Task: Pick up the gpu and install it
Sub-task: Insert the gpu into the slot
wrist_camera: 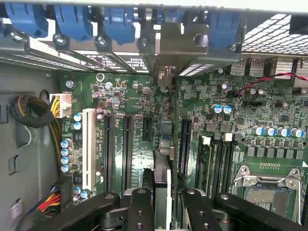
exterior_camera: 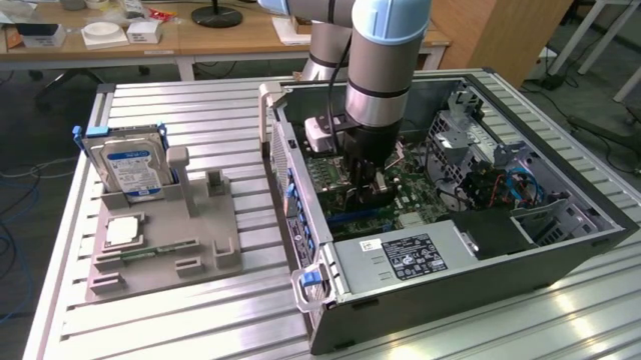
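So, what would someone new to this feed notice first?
The arm reaching down into the open case on the exterior view's right. In the wrist view the claw grips the gpu edge-on over the motherboard slots, its bracket by the case's rear openings. On the exterior view's left, a hard drive stands upright in a grey tray.

Tool (exterior_camera: 367, 178) inside computer case (exterior_camera: 481, 281); hard drive (exterior_camera: 128, 166) racked
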### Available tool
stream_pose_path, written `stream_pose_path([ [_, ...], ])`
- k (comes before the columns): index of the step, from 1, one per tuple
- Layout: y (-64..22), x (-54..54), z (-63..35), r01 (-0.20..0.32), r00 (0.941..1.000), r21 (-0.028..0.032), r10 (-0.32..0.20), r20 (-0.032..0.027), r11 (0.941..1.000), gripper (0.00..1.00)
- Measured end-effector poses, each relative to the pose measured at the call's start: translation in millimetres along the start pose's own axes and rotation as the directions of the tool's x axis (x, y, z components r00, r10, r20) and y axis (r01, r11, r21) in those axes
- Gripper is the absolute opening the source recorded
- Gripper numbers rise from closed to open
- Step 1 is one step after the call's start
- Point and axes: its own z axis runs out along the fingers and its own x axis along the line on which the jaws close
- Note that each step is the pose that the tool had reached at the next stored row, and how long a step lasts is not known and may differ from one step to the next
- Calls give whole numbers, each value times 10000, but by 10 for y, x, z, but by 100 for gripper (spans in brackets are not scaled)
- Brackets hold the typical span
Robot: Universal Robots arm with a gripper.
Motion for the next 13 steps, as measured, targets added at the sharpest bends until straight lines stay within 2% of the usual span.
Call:
stream_pose_path([
  [2, 0, 0, -2, 0, 10000, 4, 0, 1, 10000, 27],
  [4, -3, 2, -49, -1, 10000, 12, 1, -1, 10000, 27],
  [9, -8, 2, -49, -1, 10000, 11, 1, -2, 10000, 27],
  [13, -44, 3, -46, -1, 10000, 11, 1, -2, 10000, 27],
])
